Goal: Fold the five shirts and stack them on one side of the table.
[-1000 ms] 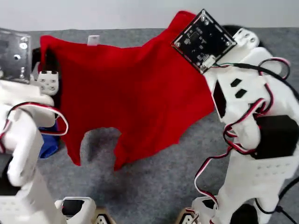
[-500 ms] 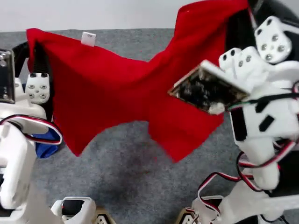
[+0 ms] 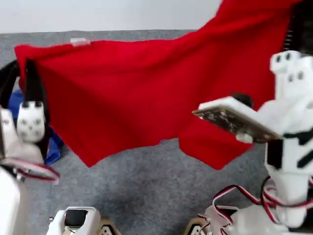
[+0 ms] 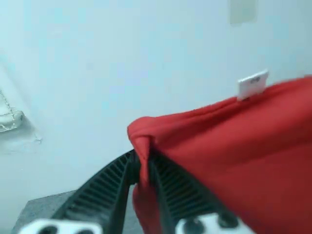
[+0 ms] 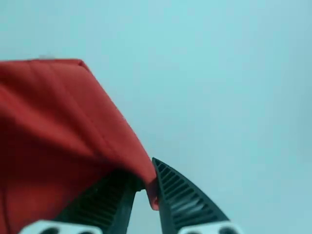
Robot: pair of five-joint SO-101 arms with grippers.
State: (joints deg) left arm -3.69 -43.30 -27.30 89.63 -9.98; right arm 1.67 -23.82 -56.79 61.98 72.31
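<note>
- Step in hand, as judged: a red shirt (image 3: 146, 93) is stretched in the air between both arms, above the grey desk (image 3: 146, 196), ready to be laid flat for folding.
- Left tool (image 4: 143, 163): pressed together on a bunched corner of the shirt's upper edge, at the left of the scene. A white tag (image 4: 252, 84) stands on that edge nearby.
- Right tool (image 5: 146, 185): pinching another corner of the shirt, held higher at the far right.
- Shirt: hangs as a sheet from the two grips, its upper edge sloping up to the right and its lower edges loose.
- Blue cloth (image 3: 55, 147): lies at the left, partly behind the left arm.
- Next move, as judged: lower both tools evenly, under equal tension, so the shirt settles flat on the desk.
</note>
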